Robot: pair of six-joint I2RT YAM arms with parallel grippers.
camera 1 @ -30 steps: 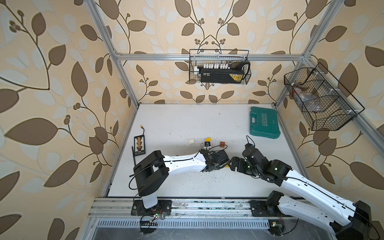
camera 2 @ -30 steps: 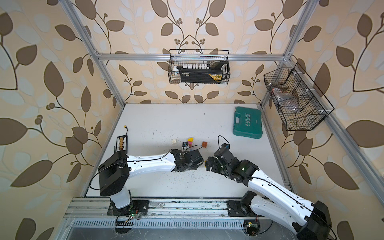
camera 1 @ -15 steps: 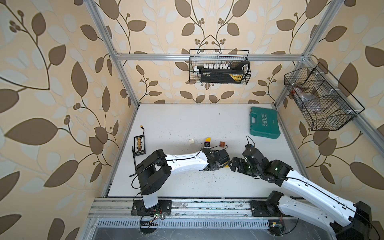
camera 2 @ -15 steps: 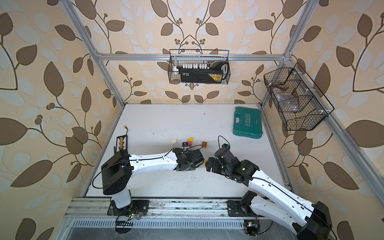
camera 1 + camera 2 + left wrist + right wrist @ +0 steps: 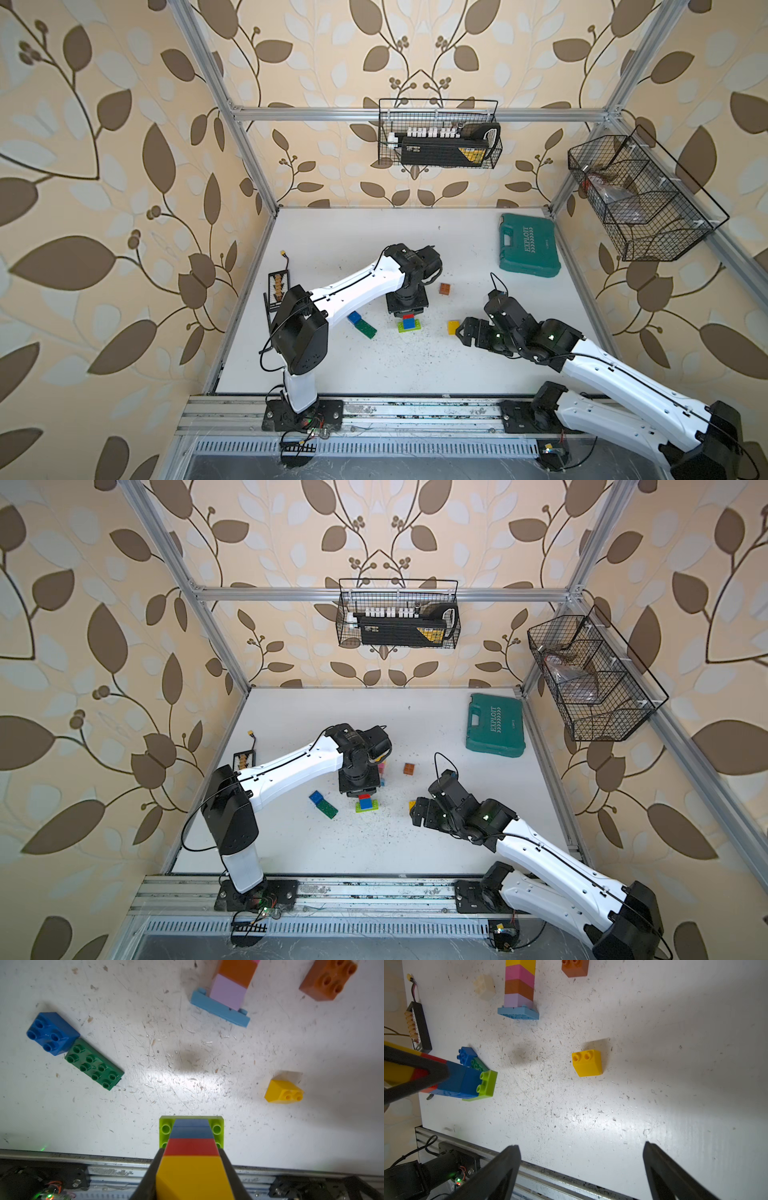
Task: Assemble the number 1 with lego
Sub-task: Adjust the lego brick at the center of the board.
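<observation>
My left gripper (image 5: 191,1160) is shut on a lego stack (image 5: 191,1147) of yellow, red and two blue bricks on a lime base, pointing down at the table (image 5: 374,365) near its front middle. Both top views show the stack (image 5: 409,323) (image 5: 365,803) under the left wrist. To its right, my right gripper (image 5: 581,1159) (image 5: 466,332) stands open and empty beside a loose yellow brick (image 5: 587,1062) (image 5: 453,327). A second stack (image 5: 519,985) of lilac, brown, pink and yellow bricks sits on a light blue plate farther back.
A blue brick (image 5: 52,1032) touches a long green brick (image 5: 94,1064) left of the held stack. A brown brick (image 5: 445,289) and a white brick (image 5: 484,987) lie farther back. A teal tool case (image 5: 528,249) sits at the back right, a black holder (image 5: 277,286) at the left edge.
The left jaws have closed on the stack, and the left wrist has swung up to stand above it. The right arm has hardly moved.
</observation>
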